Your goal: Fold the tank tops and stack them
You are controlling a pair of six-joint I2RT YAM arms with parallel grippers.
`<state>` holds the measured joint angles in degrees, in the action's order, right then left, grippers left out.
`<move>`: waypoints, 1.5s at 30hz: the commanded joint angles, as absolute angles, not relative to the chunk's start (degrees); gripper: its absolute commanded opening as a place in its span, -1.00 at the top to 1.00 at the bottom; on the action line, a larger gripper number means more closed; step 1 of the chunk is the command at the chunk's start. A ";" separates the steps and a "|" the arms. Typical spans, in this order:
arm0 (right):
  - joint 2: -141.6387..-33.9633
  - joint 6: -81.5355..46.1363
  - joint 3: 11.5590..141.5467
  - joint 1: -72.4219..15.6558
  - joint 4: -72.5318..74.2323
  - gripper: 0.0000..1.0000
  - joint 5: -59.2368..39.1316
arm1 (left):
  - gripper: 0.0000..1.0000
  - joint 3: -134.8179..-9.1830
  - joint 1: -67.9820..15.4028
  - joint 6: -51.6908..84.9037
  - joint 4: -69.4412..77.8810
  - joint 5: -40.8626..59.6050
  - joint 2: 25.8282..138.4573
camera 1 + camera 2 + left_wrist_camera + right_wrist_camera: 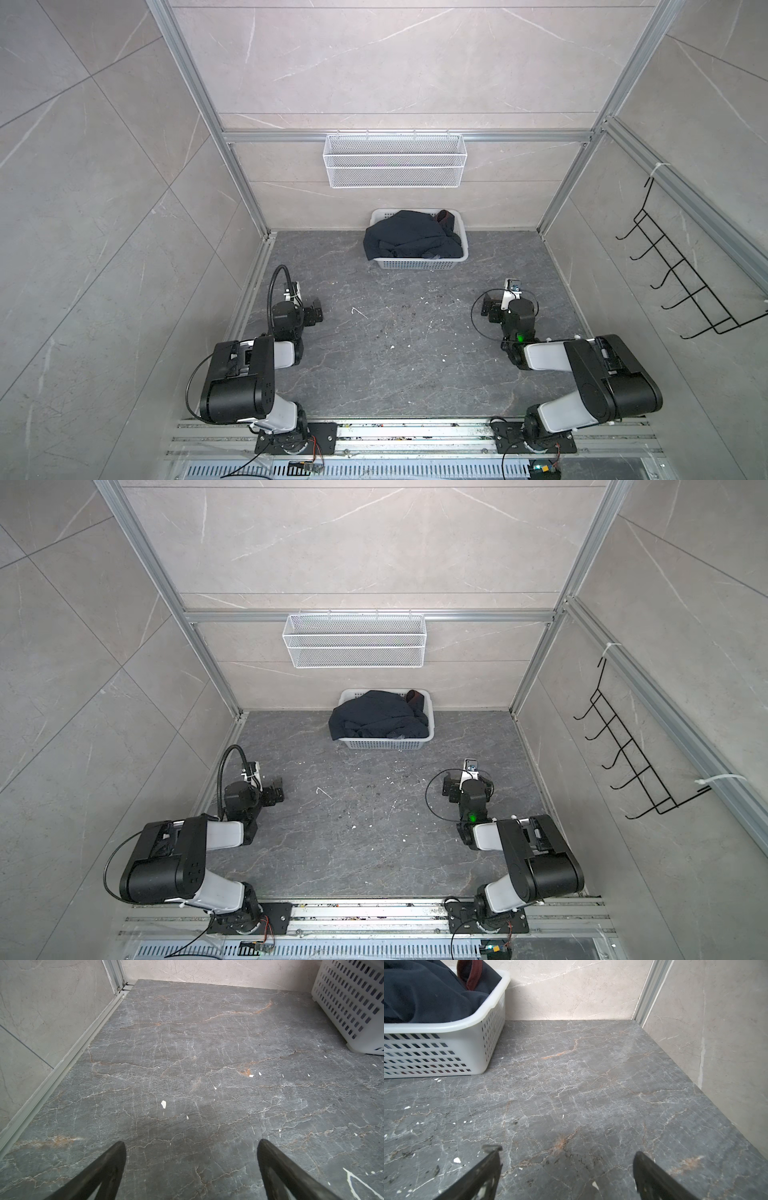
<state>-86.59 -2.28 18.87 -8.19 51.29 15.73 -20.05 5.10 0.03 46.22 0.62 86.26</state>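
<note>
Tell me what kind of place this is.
Probably a robot test cell dressed as a laundry nook: stone-look panels on an aluminium frame, a white plastic basket of dark tank tops, a wire shelf and hook rack on the walls.

Tank tops (409, 239) are just one dark heap in the basket (415, 262), can't tell where one ends, and any print is buried. Both wrist views chop the basket at the edge, plus the fingers of the left hand (191, 1142) and right hand (565, 1150).
</note>
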 commanded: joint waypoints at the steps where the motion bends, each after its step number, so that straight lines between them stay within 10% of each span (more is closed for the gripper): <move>1: -87.01 -1.58 19.85 -8.43 51.94 -0.99 16.52 | -1.00 -21.20 5.07 0.70 47.15 1.67 85.96; 19: -81.85 1.24 14.08 -9.63 58.86 -0.98 14.17 | -0.99 -21.46 -3.54 -4.17 34.09 -5.75 70.99; 33: -39.17 -14.61 30.18 -11.34 6.44 -0.99 9.94 | -0.99 -44.41 -13.73 33.94 -15.31 -17.62 46.95; 37: -36.31 -26.97 38.42 -11.31 -11.17 -0.99 19.39 | -1.00 -43.62 -13.40 31.57 -10.75 -10.65 46.29; 45: -38.76 -27.52 42.61 -11.28 -17.88 -0.98 6.30 | -0.91 -56.53 -15.32 30.05 -6.18 9.27 69.89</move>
<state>-37.65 -24.05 41.01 -11.14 -10.04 10.17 -52.60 -13.93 29.91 -8.27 -0.97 63.86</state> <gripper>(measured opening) 0.992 0.959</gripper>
